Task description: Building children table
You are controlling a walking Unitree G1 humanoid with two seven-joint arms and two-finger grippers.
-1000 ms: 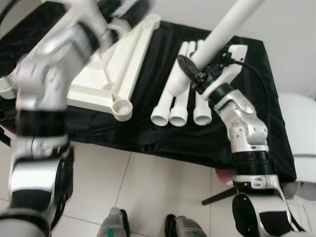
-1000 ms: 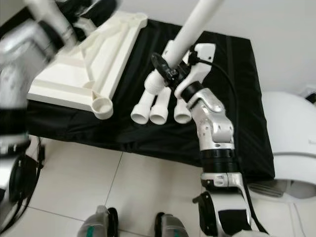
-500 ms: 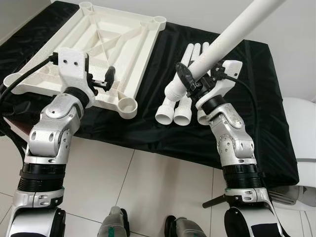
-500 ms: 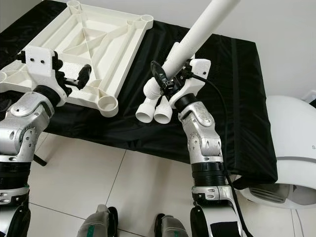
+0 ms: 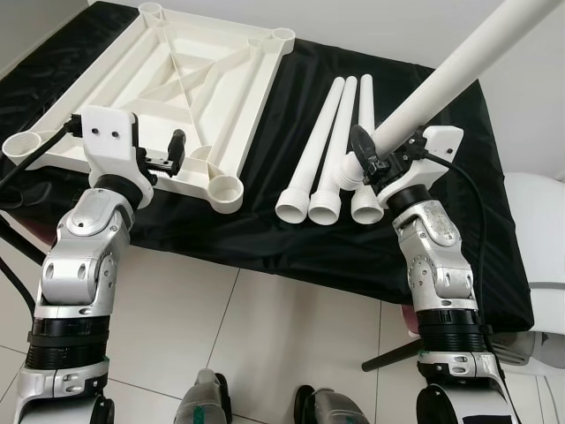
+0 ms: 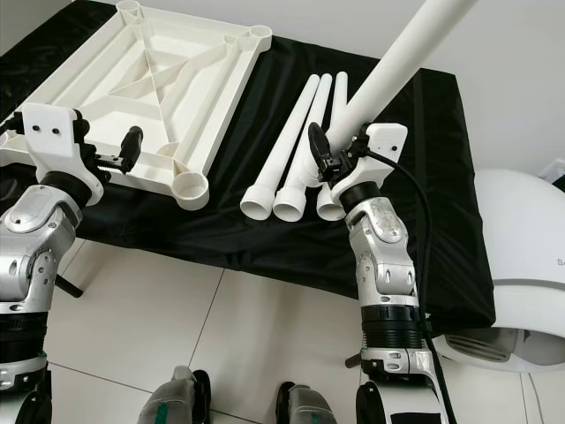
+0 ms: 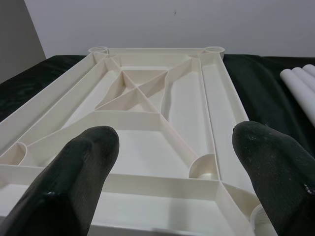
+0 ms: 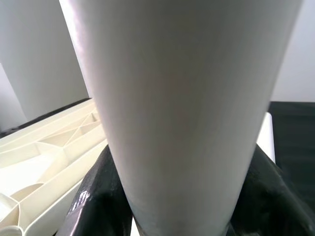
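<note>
Nearest, at the bottom of the head view: the robot's own feet (image 5: 207,402) on pale floor tiles (image 5: 274,327).

Above them, a counter draped in black cloth (image 5: 282,243).

At the cloth's front edge on the left, the left hand (image 5: 174,152), fingers (image 7: 81,172) spread wide and holding nothing, hovering just before the near rim of the white tabletop (image 5: 190,84). Tabletop upside down on the cloth, ribs and diagonal braces facing up, round leg sockets at the corners, one socket (image 5: 226,190) at the near right corner, close beside the open fingers.

On the right, the right hand (image 5: 366,159) clamped around a white table leg (image 5: 468,62), gripping near its lower end; leg tilted, rising up and away to the right, clear of the cloth. From the right wrist, the leg (image 8: 187,108) large and close between the black fingers (image 8: 98,196).

Beneath and just left of that grip, three more white legs (image 5: 327,146) lying side by side on the cloth, two touching, the right one slightly apart, flared open ends toward the robot, well apart from the tabletop.

At the far right, a white rounded object (image 5: 538,230) beside the counter.

Beyond everything, a plain pale wall (image 5: 388,26).
</note>
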